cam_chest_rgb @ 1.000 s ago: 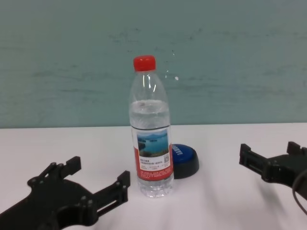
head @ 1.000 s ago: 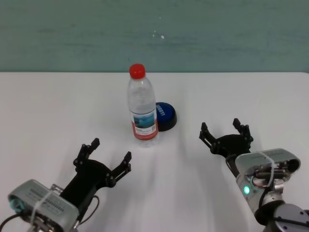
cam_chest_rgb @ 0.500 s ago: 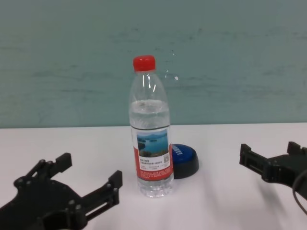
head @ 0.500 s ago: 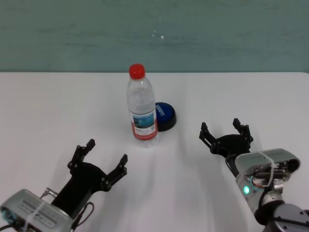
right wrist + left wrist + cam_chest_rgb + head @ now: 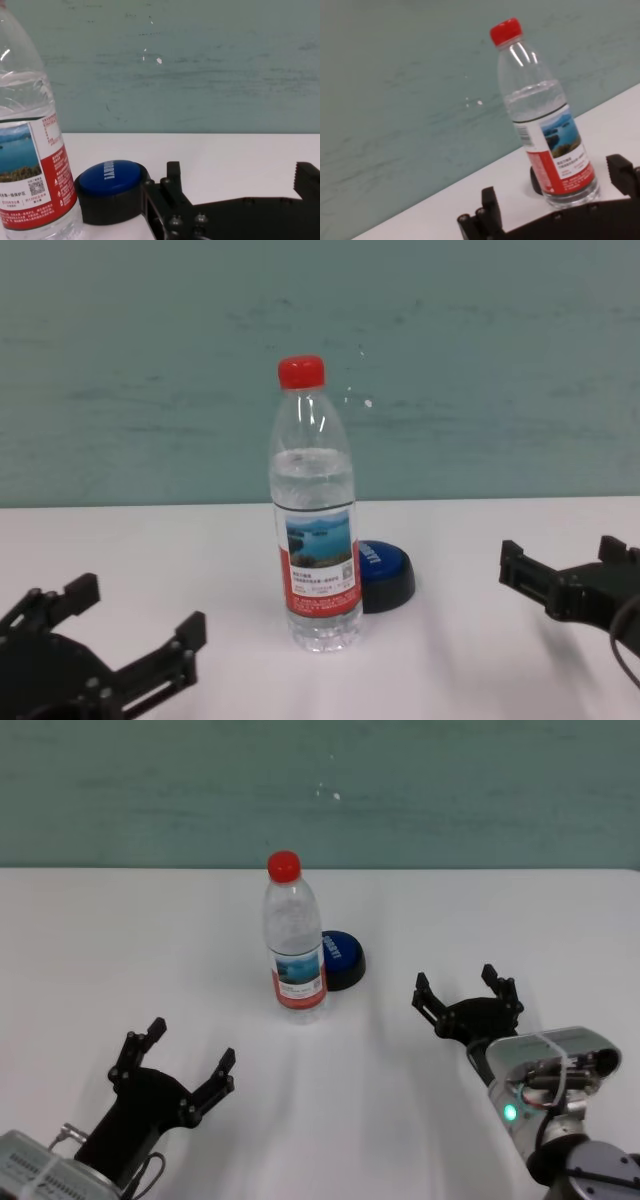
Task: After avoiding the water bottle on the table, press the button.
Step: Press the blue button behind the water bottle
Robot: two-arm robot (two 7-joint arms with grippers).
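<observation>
The water bottle point(image 5: 294, 945) stands upright mid-table, clear with a red cap and a lake label; it also shows in the chest view point(image 5: 314, 510), the left wrist view point(image 5: 545, 125) and the right wrist view point(image 5: 30, 150). The blue button point(image 5: 343, 958) sits on a black base just behind and right of the bottle, touching or almost touching it point(image 5: 385, 573) point(image 5: 112, 190). My left gripper point(image 5: 172, 1064) point(image 5: 125, 630) is open and empty, near and left of the bottle. My right gripper point(image 5: 467, 998) point(image 5: 565, 575) is open and empty, right of the button.
The white table point(image 5: 120, 950) spreads wide on all sides, and a teal wall point(image 5: 450, 790) runs behind its far edge. Nothing else stands on the table.
My left gripper has drawn back toward me and to the left, away from the bottle. The right gripper, bottle and button have not moved.
</observation>
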